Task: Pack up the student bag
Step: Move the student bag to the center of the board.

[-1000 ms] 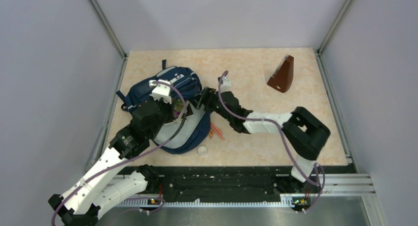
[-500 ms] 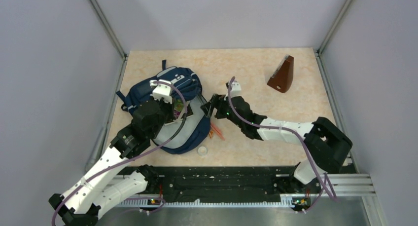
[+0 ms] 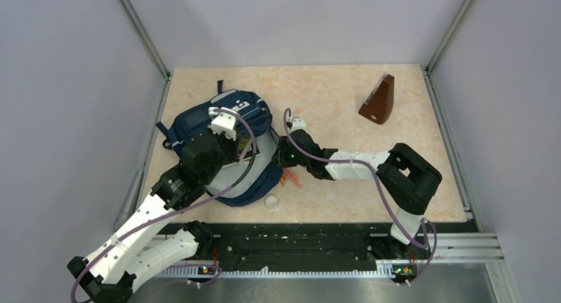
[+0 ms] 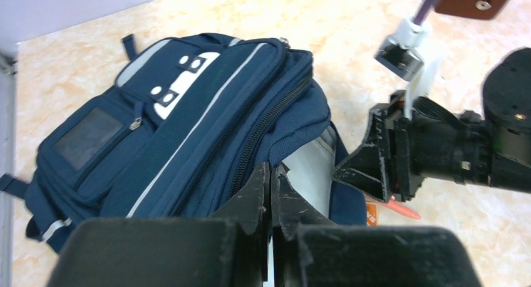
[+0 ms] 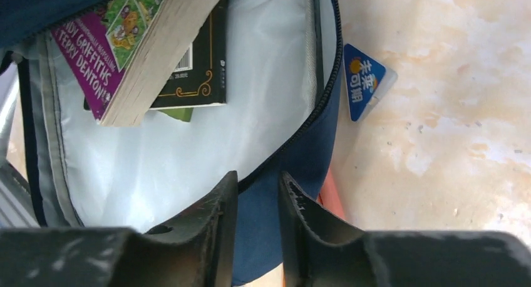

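The student bag (image 3: 192,123), navy with white patches, lies open at the table's left. Its pale lining (image 5: 188,155) holds a purple-and-green book (image 5: 144,55) and a black one. My left gripper (image 3: 243,144) is shut on the upper edge of the opening (image 4: 294,146) and holds it up; its tips (image 4: 272,174) meet on the fabric. My right gripper (image 3: 278,157) is at the bag's right side. Its jaws (image 5: 258,187) are narrow and still closing, with the blue zipper rim (image 5: 294,155) between them.
Orange pens (image 3: 291,177) lie under the right gripper beside the bag, one pen (image 5: 332,196) showing past the rim. A blue packet (image 5: 363,80) lies on the table by the bag. A small white round thing (image 3: 271,202) sits near the front. A brown wedge (image 3: 378,99) stands at back right.
My right arm pulled away to the right, then came back to the bag's rim, and its jaws narrowed onto the rim. The left gripper stayed shut on the bag's upper edge.
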Controlling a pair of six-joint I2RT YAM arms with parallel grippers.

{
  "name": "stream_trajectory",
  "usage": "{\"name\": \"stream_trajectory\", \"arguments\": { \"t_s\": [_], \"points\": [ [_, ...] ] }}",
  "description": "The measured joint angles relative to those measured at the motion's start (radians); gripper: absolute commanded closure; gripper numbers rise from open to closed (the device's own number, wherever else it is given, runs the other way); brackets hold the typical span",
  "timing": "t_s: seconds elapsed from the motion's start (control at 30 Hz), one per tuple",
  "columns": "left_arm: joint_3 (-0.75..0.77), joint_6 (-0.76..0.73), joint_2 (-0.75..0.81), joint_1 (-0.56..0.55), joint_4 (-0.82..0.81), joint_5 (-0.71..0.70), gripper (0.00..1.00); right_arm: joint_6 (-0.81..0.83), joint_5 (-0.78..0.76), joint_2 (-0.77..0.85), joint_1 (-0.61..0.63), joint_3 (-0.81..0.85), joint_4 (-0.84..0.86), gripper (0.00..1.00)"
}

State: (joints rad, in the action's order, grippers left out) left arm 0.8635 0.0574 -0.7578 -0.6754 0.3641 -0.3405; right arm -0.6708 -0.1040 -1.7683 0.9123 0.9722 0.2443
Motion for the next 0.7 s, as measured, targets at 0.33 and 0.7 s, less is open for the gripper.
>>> {"name": "stream_trajectory", "arguments": {
  "t_s": [0.33, 0.7],
  "points": [
    [0.033, 0.027, -0.154, -0.005, 0.011, 0.230, 1.00, 0.064, -0.069, 0.047, -0.055, -0.020, -0.109, 1.00],
    [0.132, 0.161, -0.401, -0.141, -0.080, 0.326, 1.00, 0.167, -0.071, 0.236, -0.239, -0.128, -0.171, 1.00]
  ]
}}
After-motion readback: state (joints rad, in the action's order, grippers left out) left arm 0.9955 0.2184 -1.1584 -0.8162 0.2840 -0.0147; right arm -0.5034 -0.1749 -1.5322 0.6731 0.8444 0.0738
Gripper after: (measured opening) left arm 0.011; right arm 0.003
